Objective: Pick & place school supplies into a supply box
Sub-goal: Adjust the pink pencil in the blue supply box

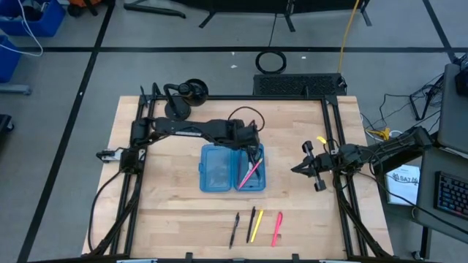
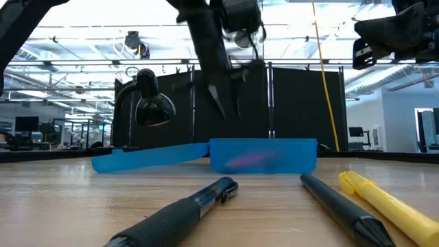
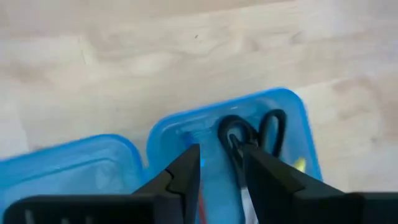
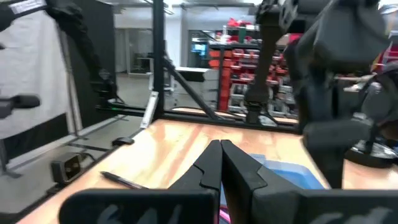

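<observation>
Left gripper [image 3: 217, 177] hovers over the supply box [image 1: 231, 169], fingers parted, gripping nothing. Scissors [image 3: 252, 134] lie right under it in the box's right half, beside a pink pen [image 1: 251, 172]. Pens [image 1: 255, 226] on the table nearer the front edge look light, stiff, slick; pinch mid-barrel. Right gripper [image 4: 219, 163] is pressed closed, parked well off to the side.

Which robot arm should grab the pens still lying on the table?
Probably the right. Its shut right gripper waits empty by the table's right edge, nearer the loose pens. The open left gripper hangs over the blue box, where the scissors lie.
</observation>
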Controlling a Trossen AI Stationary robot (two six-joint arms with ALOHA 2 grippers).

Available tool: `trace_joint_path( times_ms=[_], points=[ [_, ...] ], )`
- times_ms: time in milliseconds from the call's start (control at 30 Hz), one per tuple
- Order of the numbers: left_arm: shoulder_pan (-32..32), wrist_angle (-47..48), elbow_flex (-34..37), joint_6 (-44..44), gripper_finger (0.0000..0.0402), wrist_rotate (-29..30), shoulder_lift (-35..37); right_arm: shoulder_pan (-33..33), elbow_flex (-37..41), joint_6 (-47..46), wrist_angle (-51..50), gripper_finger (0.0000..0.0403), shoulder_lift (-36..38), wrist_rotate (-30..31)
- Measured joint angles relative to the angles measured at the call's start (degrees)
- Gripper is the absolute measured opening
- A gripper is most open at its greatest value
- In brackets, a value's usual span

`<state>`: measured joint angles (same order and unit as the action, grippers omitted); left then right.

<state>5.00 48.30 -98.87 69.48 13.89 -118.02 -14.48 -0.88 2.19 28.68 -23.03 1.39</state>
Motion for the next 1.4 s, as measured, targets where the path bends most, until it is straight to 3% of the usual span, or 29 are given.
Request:
trace_joint_path(
  times_ms=[167,300,433,533,633,767,867,933,1033,1167,1233,1400],
  points=[
    [-3.9,5.7,-3.6,-13.4,0.0124,4.2,4.8,0.0,0.0,0.2,-0.3,0.0000,0.1,-1.7],
    [-10.5,6.7,-2.0,-24.0,0.0120,13.8,10.1,0.0,0.0,2.7,-0.1,0.0000,0.6,-3.6],
    [-17.6,4.8,5.0,-34.6,0.0082,27.1,18.2,0.2,-1.1,5.2,0.6,0.0000,1.0,-3.2],
    [-20.2,-0.7,15.3,-38.0,0.0033,29.3,26.6,0.6,-2.1,6.1,-0.7,0.0000,1.0,-3.2],
    [-21.8,-14.1,29.6,-46.9,0.0008,25.6,36.2,0.6,-2.1,6.4,-0.8,0.0000,1.0,-3.1],
    [-23.9,-41.0,49.7,-67.2,0.0003,15.3,45.2,0.6,-2.1,6.0,-1.4,0.0000,1.0,-3.0],
    [-24.2,-58.6,62.2,-72.0,0.0004,11.4,49.9,0.6,-2.1,4.3,-0.9,0.0000,1.0,-3.0],
    [-23.1,-65.5,69.4,-72.6,0.0003,10.4,53.5,0.6,-2.1,2.8,0.1,0.0000,1.0,-3.0],
    [-18.0,-67.1,77.4,-71.1,0.0003,8.3,60.4,0.6,-2.1,1.5,2.1,0.0000,1.0,-2.8],
    [-9.4,-68.2,82.7,-66.2,0.0002,-5.3,70.9,0.6,-2.1,1.5,3.3,0.0000,0.8,-2.7],
    [-7.5,-68.6,84.8,-65.1,0.0002,-9.0,74.2,0.6,-2.1,1.6,3.6,0.0000,0.6,-2.6],
    [-7.0,-72.1,91.1,-64.3,0.0001,-7.3,78.0,0.6,-2.7,1.0,3.0,0.0000,-0.8,6.3]
  ],
)
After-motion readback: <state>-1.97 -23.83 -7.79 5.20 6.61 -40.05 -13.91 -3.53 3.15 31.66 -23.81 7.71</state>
